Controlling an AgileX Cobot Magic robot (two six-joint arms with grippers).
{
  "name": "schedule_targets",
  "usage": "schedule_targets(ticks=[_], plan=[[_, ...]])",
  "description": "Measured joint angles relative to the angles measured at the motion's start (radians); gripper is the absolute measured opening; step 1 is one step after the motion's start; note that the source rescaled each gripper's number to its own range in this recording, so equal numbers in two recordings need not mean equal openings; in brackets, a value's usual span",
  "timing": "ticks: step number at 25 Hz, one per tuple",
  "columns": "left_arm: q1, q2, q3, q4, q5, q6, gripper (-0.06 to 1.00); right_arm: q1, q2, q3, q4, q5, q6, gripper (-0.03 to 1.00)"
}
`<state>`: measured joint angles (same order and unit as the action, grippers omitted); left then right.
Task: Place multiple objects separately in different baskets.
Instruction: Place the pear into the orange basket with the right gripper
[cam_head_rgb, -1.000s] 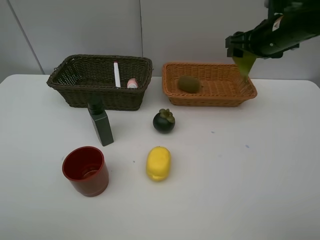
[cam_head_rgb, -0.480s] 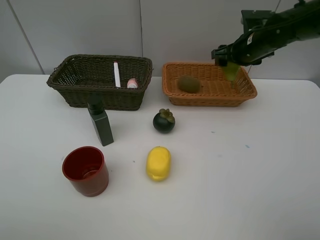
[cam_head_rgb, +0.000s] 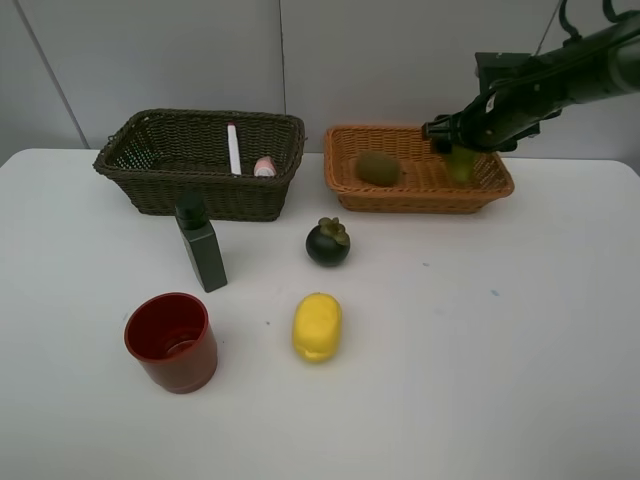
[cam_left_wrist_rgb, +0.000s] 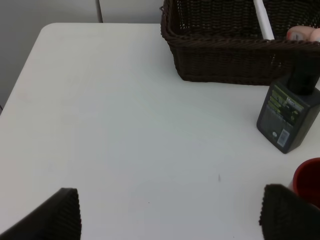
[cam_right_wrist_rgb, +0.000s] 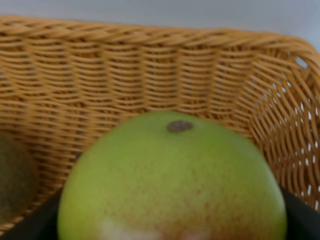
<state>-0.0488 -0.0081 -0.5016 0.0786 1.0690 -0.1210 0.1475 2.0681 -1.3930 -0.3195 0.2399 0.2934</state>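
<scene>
Setting the green-red pear (cam_head_rgb: 460, 166) down in the orange-tan basket (cam_head_rgb: 420, 200) is judged the step in hand. High view: the right gripper (cam_head_rgb: 459, 142) is closed on the pear over the basket's right end, near the back wall; whether the fruit touches the weave cannot be told. Also listed there: the brown kiwi (cam_head_rgb: 379, 168), in the same basket's left half, apart from the pear. Next, the dark basket (cam_head_rgb: 150, 195) contains the white marker (cam_head_rgb: 233, 148) and the pink bottle (cam_head_rgb: 264, 166). On the table (cam_head_rgb: 480, 360), unsorted, are the dark green bottle (cam_head_rgb: 204, 252), upright just in front of the dark basket, the mangosteen (cam_head_rgb: 328, 243), the lemon (cam_head_rgb: 317, 326) and the red cup (cam_head_rgb: 171, 342). Left wrist view: the left gripper (cam_left_wrist_rgb: 172, 217) has its jaws spread wide with nothing between them, above bare table near the green bottle and the cup's rim. Right wrist view: the pear fills the frame between dark fingers (cam_right_wrist_rgb: 300, 220), with the wicker wall close behind and the kiwi at the edge. Handling note, as judgement: bring the pear low until it rests on the weave before parting the jaws, since a round fruit let go from height may roll into the kiwi or hop the shallow rim; release in the free right half, then lift straight up, clear of the wall.
</scene>
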Motion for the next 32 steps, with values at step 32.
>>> schedule_targets(ticks=[32], plan=[[0.000,0.000,0.000,0.000,0.000,0.000,0.93,-0.005,0.006,-0.002,0.017,0.014,-0.027,1.00]])
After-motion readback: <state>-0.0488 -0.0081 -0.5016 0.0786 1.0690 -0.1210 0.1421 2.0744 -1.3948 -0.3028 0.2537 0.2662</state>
